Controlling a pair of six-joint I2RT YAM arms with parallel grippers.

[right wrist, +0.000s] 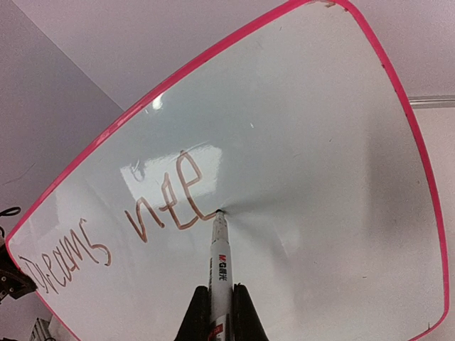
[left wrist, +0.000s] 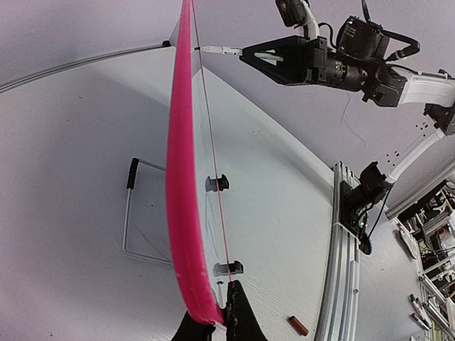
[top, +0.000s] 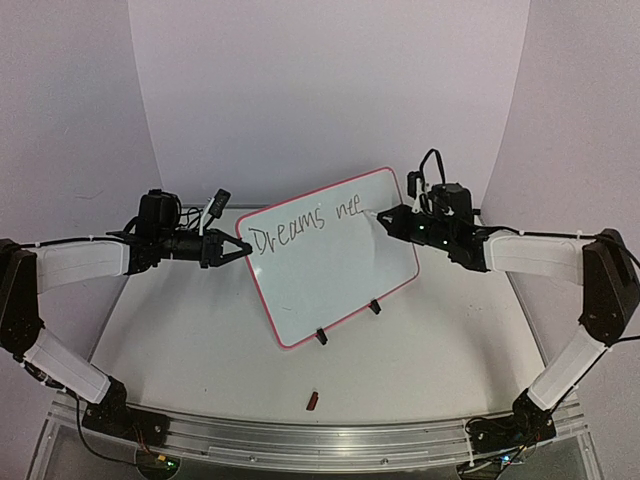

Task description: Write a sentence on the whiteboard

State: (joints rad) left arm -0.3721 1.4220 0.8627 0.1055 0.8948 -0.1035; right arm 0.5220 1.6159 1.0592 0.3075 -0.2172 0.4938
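Pale walls ring the tabletop where your whiteboard stands centre. Your left hand clamps its left edge; your right hand clamps a marker, tip touching the board.

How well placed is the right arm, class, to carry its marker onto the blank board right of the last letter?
Probably yes: the marker tip touches the whiteboard just after that letter, the surface to its right is bare, and the left gripper grips the left edge, clear of it.
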